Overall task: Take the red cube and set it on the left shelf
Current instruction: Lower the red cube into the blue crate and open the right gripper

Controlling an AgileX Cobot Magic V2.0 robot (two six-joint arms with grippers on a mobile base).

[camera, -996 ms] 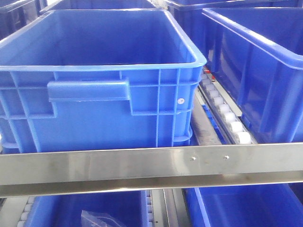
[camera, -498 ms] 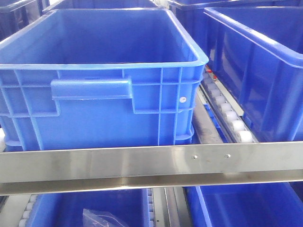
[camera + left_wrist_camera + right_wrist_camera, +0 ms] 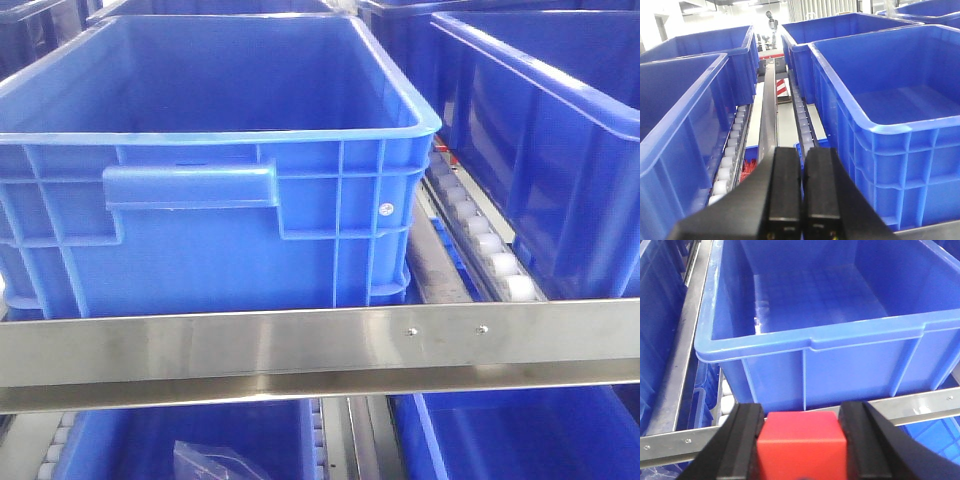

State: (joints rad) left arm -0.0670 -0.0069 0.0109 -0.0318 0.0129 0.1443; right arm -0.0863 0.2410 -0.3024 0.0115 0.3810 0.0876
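The right gripper [image 3: 801, 440] pinches the red cube [image 3: 801, 437]; the pick is done. Placing remains, into the blue crate [image 3: 805, 305] just ahead on the left shelf [image 3: 920, 402].

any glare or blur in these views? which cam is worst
Front view: soft overall, glare streaks on the steel rail. Left wrist: background blown out white, closed left hand blurry. Right wrist: sharpest; red cube in the right hand slightly soft.

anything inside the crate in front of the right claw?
Nothing visible: the crate floor shows bare in the right wrist view. Its near inner wall and the floor strip just behind the rim are hidden. The right claw holds the red cube.
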